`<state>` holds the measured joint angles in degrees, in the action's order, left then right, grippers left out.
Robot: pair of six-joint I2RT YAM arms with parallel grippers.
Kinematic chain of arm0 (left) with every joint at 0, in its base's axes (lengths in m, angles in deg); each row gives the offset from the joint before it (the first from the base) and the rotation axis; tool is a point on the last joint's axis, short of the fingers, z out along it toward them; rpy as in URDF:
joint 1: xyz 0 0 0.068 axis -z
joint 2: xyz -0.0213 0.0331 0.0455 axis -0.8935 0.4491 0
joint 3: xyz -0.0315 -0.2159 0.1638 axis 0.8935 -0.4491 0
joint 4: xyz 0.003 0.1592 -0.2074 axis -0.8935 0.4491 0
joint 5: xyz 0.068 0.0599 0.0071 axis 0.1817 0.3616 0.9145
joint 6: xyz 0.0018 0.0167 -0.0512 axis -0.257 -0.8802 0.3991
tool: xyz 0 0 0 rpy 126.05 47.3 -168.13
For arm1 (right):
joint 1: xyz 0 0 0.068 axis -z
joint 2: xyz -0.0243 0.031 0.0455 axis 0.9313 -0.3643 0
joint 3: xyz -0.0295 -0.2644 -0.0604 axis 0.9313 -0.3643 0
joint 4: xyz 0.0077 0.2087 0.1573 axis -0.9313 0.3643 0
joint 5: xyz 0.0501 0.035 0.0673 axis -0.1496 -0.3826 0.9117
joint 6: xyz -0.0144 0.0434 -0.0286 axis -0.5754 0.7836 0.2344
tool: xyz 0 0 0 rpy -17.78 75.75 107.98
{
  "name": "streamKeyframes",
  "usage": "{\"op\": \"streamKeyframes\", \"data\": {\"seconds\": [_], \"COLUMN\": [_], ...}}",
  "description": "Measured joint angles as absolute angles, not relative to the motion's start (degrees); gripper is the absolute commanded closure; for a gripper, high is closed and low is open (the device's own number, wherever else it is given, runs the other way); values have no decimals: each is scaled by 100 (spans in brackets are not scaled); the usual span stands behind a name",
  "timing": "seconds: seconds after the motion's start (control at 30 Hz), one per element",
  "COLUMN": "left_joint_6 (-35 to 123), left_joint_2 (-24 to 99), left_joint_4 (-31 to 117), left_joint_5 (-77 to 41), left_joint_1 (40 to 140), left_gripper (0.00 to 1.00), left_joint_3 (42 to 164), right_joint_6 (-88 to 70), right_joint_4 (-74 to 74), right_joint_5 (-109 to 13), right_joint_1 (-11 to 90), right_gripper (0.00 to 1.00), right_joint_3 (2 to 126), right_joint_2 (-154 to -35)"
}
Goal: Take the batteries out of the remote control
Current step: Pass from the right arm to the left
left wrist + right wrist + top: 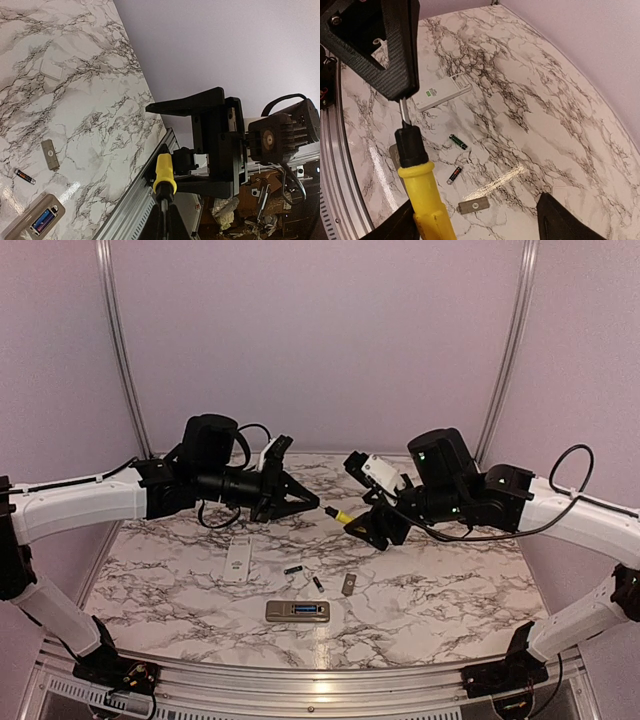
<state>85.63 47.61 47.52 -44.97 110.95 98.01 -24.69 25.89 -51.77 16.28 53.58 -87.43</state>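
The grey remote control (297, 611) lies open near the table's front, with one blue battery (43, 221) still in its bay. Two loose batteries (293, 569) (318, 583) lie behind it; they also show as batteries (458, 142) (454, 175) in the right wrist view. Above the table my left gripper (308, 506) (165, 212) is shut on the shaft of a yellow-handled screwdriver (164, 173) (422, 200). My right gripper (367, 524) (475, 231) stands open, its fingers (190, 105) wide apart around the yellow handle.
A small grey cover plate (348, 584) (473, 205) lies right of the loose batteries. A white flat device (238, 560) (441, 91) rests to their left. The aluminium rail (131, 207) runs along the table's near edge.
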Motion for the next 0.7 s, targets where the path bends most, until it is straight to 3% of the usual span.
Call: {"op": "streamKeyframes", "data": {"seconds": [0.1,0.27,0.7], "left_joint_6": [8530,8452,8238], "left_joint_2": [4705,4573,4023], "left_joint_4": [4739,4715,4853], "left_joint_5": [-4432,-4290,-3505], "left_joint_1": [11086,11049,10973], "left_gripper": [100,100,100], "left_joint_3": [9799,9716,9534], "right_joint_6": [-2419,-2318,-1938], "right_joint_4": [2576,2558,2510], "right_joint_5": [-5280,-5549,-5828], "right_joint_1": [1619,1613,1687], "right_gripper": [22,2,1], "right_joint_3": [5445,5600,6000], "right_joint_2": [-8787,-8905,-9031]}}
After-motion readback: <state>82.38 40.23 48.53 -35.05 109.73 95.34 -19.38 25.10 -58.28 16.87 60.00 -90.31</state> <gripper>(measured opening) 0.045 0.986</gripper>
